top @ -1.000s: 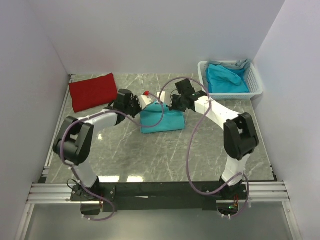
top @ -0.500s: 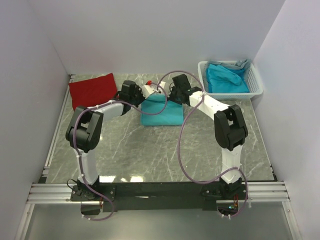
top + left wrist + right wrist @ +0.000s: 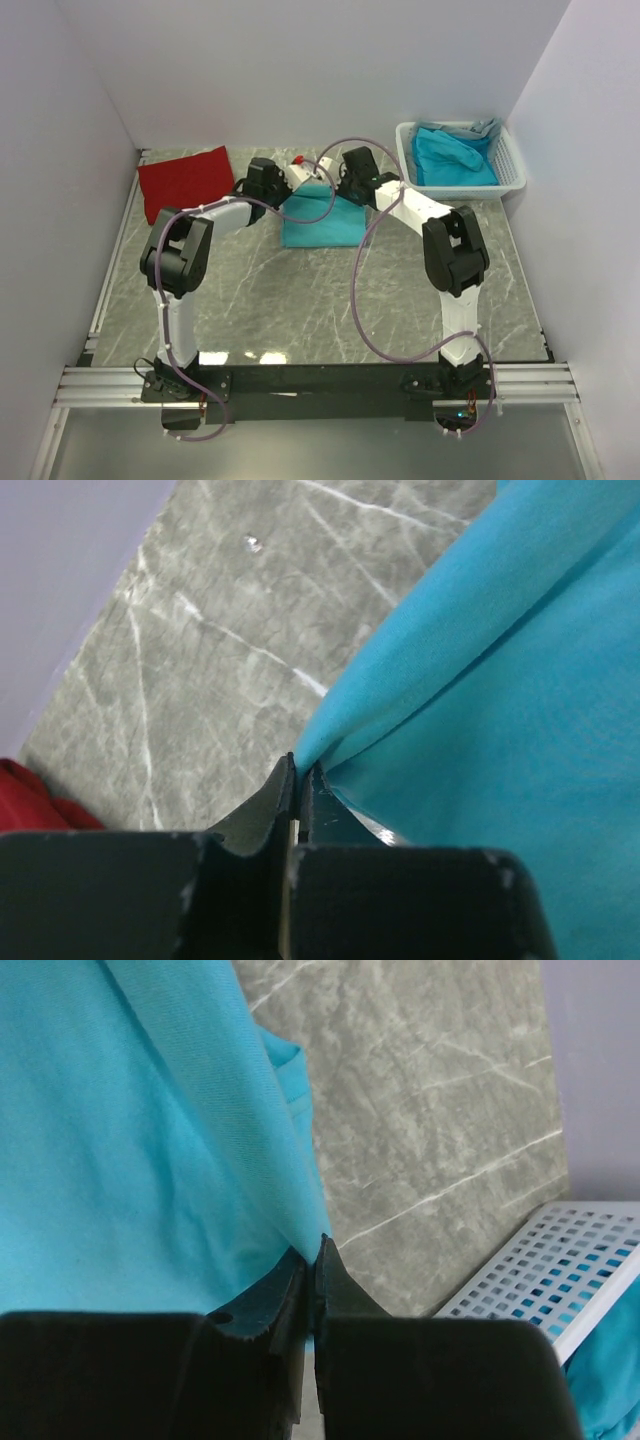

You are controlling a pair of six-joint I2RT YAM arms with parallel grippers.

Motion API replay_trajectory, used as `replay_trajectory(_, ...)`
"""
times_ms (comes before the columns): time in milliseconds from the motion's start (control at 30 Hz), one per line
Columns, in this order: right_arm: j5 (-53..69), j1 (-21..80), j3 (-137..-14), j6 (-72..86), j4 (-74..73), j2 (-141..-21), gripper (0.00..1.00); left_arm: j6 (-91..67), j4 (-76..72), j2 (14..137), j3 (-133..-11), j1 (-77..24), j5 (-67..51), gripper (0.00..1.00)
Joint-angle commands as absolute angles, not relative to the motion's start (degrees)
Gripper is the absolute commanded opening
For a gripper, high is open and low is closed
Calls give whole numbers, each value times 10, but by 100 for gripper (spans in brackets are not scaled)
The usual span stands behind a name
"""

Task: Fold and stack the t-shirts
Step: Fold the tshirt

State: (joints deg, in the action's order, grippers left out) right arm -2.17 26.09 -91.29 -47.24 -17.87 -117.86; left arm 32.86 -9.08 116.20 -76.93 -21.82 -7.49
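The grey marble-veined table (image 3: 300, 300) carries everything. Toward the far side of its middle lies the turquoise-blue cloth t-shirt (image 3: 322, 228) I am working on. Its near part rests flat on the table as a rough rectangle. Its far edge is lifted and stretched nearly straight between my two wrists, because I hold it there at two points. I judge this keeps the cloth taut enough between them to be laid over as a clean fold.

At the far right corner stands the white slatted plastic basket (image 3: 507, 178), with more turquoise cloth (image 3: 455, 160) bunched in it, waiting its turn. At the far left lies the folded red t-shirt (image 3: 185, 182), flat and well apart from the blue one. I take it as the base of the stack, so this shirt should end up on it.

My left fingers (image 3: 262, 805) are pressed together on a pinch of the blue shirt's edge, the cloth fanning out from their tips. My right fingers (image 3: 262, 1295) are likewise clamped on a fold of it, the fabric draping past them on the left.

From above, my wrists cover both grips and the lifted edge. I cannot tell which hem or sleeve I hold, nor can I see any chest mark. The wrist views each cut the shirt off on all sides but one. I cannot make out whether the basket holds one shirt or several.
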Motion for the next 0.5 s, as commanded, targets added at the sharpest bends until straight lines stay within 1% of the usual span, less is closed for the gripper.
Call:
replay_trajectory(0,-50,262,-952,-462,-150,-1192,0,318,-116,1168,-801,-221,-42,0)
replay_trajectory(300,-67,263,-969,-452,-139,-1210,0,308,-115,1183,-824,-222,-22,1)
replay_trajectory(333,-71,263,-970,-450,-135,-1212,2,304,-114,1185,-828,-222,-18,5)
replay_trajectory(367,-80,264,-970,-440,-119,-1214,21,298,-114,1190,-832,-223,-11,13)
replay_trajectory(400,-113,263,-965,-434,-103,-1216,38,272,-116,1194,-845,-224,23,26)
replay_trajectory(433,-126,264,-962,-430,-87,-1216,48,253,-114,1195,-856,-224,45,51)
replay_trajectory(467,-145,264,-958,-418,-48,-1212,67,233,-102,1196,-870,-225,66,59)
